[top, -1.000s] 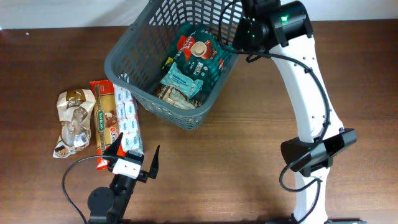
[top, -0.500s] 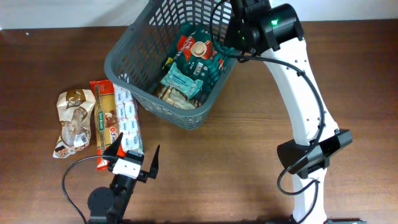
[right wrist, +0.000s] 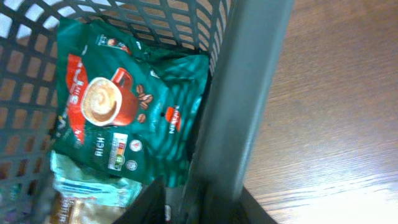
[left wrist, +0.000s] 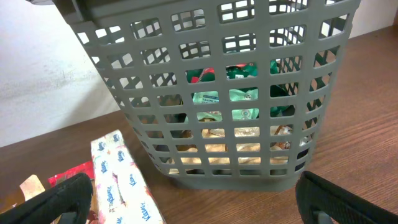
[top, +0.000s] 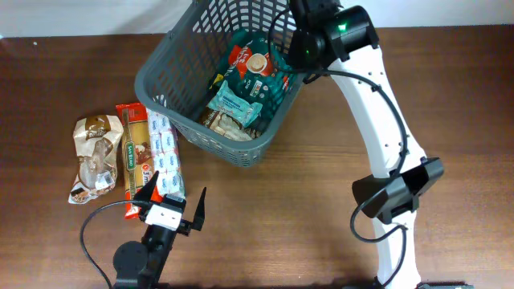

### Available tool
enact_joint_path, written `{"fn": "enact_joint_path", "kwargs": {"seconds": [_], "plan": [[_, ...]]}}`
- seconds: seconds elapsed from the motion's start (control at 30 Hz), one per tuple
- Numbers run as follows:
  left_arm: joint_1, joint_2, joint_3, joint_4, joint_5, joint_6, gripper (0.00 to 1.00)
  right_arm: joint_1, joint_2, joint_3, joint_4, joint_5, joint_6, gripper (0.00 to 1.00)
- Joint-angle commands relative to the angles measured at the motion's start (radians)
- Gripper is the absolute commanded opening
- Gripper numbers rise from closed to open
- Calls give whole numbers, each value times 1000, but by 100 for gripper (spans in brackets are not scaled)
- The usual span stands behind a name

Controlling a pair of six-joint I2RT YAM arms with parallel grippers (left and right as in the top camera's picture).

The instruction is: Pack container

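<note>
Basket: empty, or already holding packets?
Partly filled. A green coffee bag, a teal packet and a beige packet lie inside the basket; other packets lie outside.

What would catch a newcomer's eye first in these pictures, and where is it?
The large grey basket at the far side of the table, with a green coffee packet on top of other packets inside. Then the right gripper, straddling the basket's right rim. Three packets lie in a row left of the basket, beyond the open left gripper.
</note>
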Motion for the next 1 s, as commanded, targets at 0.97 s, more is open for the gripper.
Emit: {"fn": "enact_joint_path", "kwargs": {"seconds": [0.97], "plan": [[-3, 3, -10, 2, -7, -5, 99, -1, -30, 14, 13, 28, 42, 4]]}}
